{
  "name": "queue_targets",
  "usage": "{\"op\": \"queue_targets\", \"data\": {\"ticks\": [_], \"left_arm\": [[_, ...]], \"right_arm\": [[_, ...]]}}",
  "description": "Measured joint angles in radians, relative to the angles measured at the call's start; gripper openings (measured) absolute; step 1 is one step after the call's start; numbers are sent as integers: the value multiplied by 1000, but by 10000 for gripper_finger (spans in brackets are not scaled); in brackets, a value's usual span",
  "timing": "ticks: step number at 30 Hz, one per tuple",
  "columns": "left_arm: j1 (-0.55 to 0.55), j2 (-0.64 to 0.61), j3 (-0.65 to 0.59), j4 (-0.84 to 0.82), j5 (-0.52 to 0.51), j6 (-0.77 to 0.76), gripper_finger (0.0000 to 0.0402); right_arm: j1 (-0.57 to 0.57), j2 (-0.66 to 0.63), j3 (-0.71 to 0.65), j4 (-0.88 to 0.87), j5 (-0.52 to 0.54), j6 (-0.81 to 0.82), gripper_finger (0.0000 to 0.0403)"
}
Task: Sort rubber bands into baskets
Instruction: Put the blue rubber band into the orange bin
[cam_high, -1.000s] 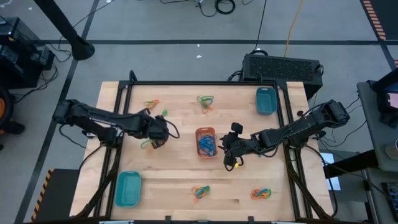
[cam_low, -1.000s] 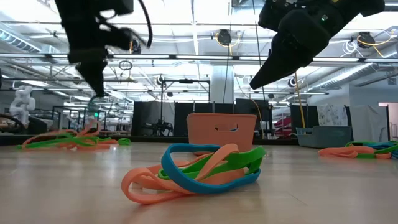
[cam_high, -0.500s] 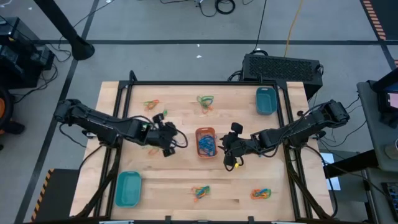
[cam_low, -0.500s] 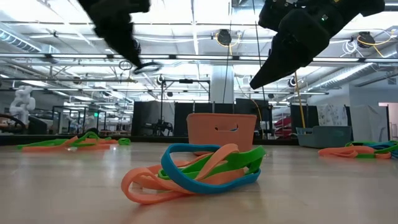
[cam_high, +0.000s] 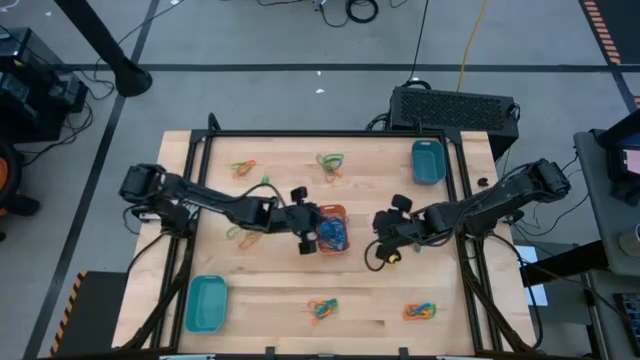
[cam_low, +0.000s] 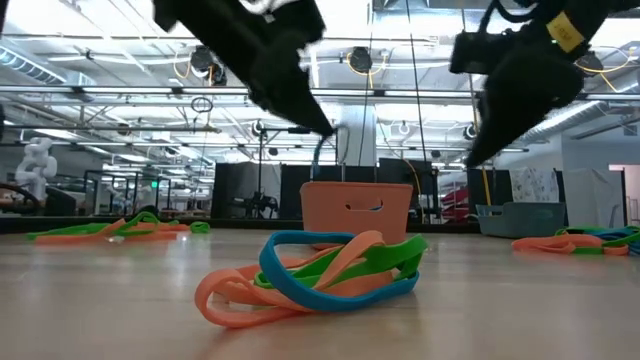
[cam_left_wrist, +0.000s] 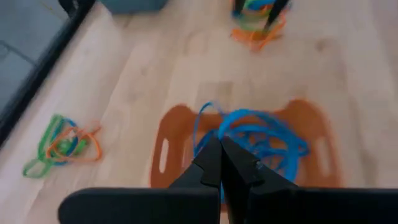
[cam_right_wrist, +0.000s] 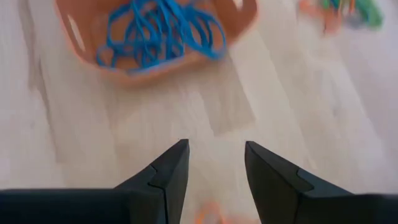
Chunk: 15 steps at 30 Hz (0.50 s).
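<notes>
The orange basket (cam_high: 322, 213) stands mid-table, holding several blue rubber bands (cam_high: 334, 233). My left gripper (cam_high: 308, 240) reaches in from the table's left and hovers over the basket's left rim. It is shut on a thin blue rubber band (cam_low: 321, 152). My right gripper (cam_high: 385, 252) hangs open over bare wood to the basket's right, with nothing between its fingers (cam_right_wrist: 176, 167). One teal basket (cam_high: 428, 160) stands at the far right and another (cam_high: 206, 303) at the near left. My left gripper pinches the blue rubber band (cam_left_wrist: 198, 132) between its two fingertips (cam_left_wrist: 211, 163). The fingers slant down from the table's left. The band hangs below them as a slack loop, clear of the table and above the orange basket (cam_low: 356, 208).
Mixed piles of orange, green and blue bands lie at the far left (cam_high: 243, 167), far middle (cam_high: 330, 162), near middle (cam_high: 322, 308), near right (cam_high: 420, 312) and under the left arm (cam_high: 238, 232). A black frame (cam_high: 300, 134) edges the table. Black cables loop around both arms.
My left gripper has travelled toward the table's right edge, from the left band pile to the orange basket. It has tipped from pointing down to a shallower slant, carrying the band along. My right gripper has drawn a little toward the right, away from the basket.
</notes>
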Motion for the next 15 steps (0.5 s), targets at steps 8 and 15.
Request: {"op": "queue_targets", "data": {"ticks": [8,15], "left_arm": [[105,71,13,19,146,-4,2],[111,80,14,67,152,17,33]], "right_arm": [[15,-101,0,-428,-27,337,148],[54,-114,-3,-677,-100,583,148]]}}
